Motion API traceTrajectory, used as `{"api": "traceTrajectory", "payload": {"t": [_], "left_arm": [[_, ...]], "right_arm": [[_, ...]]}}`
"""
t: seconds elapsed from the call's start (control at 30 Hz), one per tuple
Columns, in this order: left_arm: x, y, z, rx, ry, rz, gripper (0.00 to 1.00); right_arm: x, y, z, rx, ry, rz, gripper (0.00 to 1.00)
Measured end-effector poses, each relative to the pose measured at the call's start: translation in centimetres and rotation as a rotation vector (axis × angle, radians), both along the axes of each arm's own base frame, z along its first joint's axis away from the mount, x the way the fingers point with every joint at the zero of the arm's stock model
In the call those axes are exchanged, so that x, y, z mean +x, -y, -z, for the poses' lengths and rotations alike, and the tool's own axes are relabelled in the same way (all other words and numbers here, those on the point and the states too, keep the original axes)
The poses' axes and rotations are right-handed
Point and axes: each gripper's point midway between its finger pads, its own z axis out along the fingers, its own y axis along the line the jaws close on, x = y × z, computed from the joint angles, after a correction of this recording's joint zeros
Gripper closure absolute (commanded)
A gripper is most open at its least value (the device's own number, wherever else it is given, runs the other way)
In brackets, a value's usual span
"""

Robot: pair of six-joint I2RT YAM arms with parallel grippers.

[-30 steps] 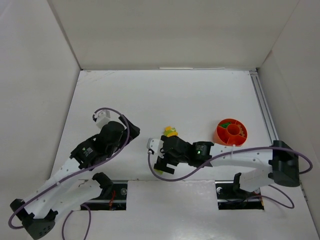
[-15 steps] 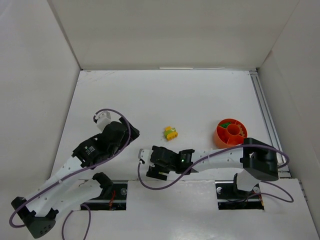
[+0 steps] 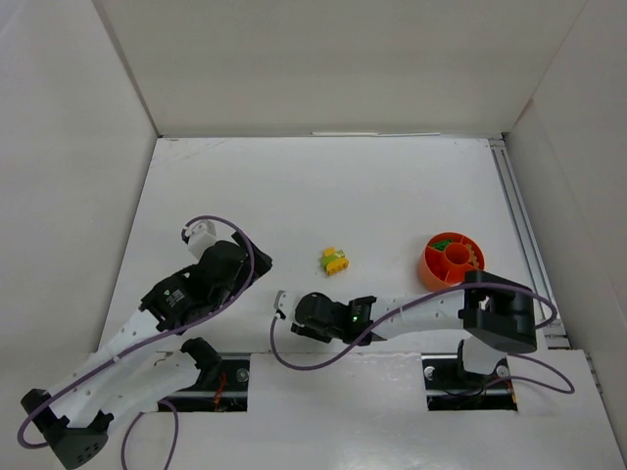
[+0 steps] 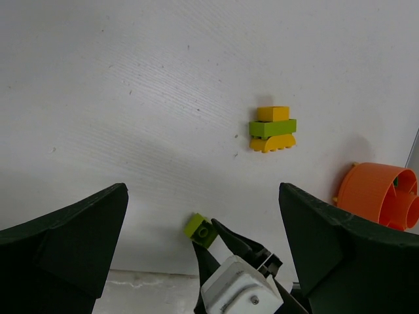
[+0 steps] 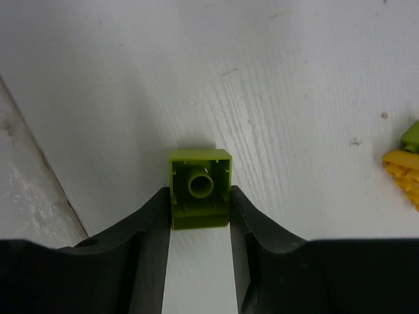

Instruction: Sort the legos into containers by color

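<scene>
Right tool clamped on the small lime-green plastic brick, left tool spread wide: lift straight up, then carry to the round orange divided bowl.

We note: lime brick between right pincer fingers, smooth glossy plastic; fingers matt black plastic; table under pincer, white, matt, finely ribbed.

The left arm and right arm are white links joined by black housings, each trailing a looping purple cable. A green light glows on the right wrist. The left end effector's fingers are broad dark wedges; the right end effector's fingers, black and curved.
</scene>
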Motion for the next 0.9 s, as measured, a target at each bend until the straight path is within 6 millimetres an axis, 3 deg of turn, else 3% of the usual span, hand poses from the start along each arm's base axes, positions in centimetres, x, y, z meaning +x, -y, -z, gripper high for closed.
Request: {"api": "traceTrajectory", "payload": {"t": [0.2,0.4,0.5,0.63,0.77,0.83,0.9], "left_arm": [[0.1,0.1,0.2,0.004,0.007,0.008,0.01],[0.6,1.0,0.7,0.027,0.019,0.064,0.01],[1.2,2.0,1.2,0.045,0.025,0.12,0.01],[2.1,3.6,1.9,0.074,0.03,0.195,0.01],[3.1,4.9,2.7,0.109,0.032,0.26,0.01],[3.5,5.5,3.4,0.134,0.026,0.292,0.01],[3.9,6.1,4.0,0.159,0.018,0.331,0.01]], "right_arm": [[0.8,1.3,-2.1,0.048,0.04,0.089,0.68],[3.3,4.5,-7.3,0.136,0.099,0.275,0.69],[6.8,9.2,-10.1,0.174,0.124,0.486,0.69],[10.8,18.5,-14.7,0.282,0.172,0.832,0.69],[11.4,27.9,-19.3,0.454,0.263,1.119,0.69],[11.1,31.3,-20.4,0.498,0.299,1.22,0.69],[11.1,33.3,-20.1,0.481,0.305,1.288,0.69]]}}
